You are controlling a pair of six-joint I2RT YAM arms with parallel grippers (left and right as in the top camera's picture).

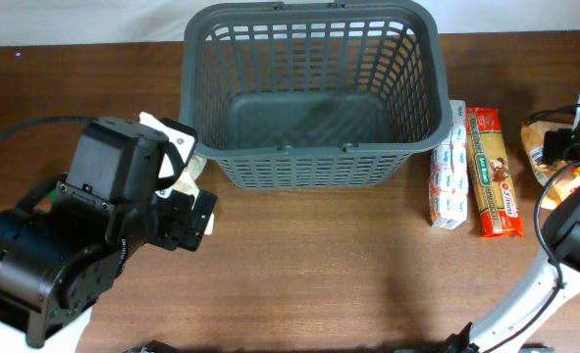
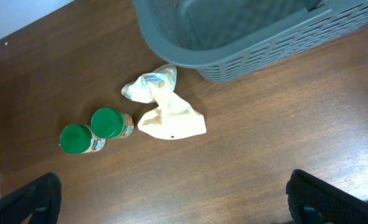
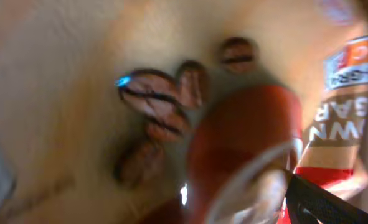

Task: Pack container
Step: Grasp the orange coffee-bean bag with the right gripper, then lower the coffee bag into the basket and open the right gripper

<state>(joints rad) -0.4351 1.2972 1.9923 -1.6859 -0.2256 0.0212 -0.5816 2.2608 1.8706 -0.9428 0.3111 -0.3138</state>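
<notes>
You get only blur in right wrist view: tan packet printed with coffee beans (image 3: 165, 106) close in front of right pincer (image 1: 572, 139), one dark finger (image 3: 336, 202) corner showing, jaw gap unreadable. Bottom edge cuts fingertips of left pincer (image 2: 184, 208). Overhead: left arm hides crumpled cream plastic bag (image 1: 193, 169) beneath left pincer, only sliver visible.

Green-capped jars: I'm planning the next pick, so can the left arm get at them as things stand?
Probably yes. The left wrist view shows the jars on bare table with nothing over them, the left gripper open above, and the cream bag and basket off to one side.
</notes>
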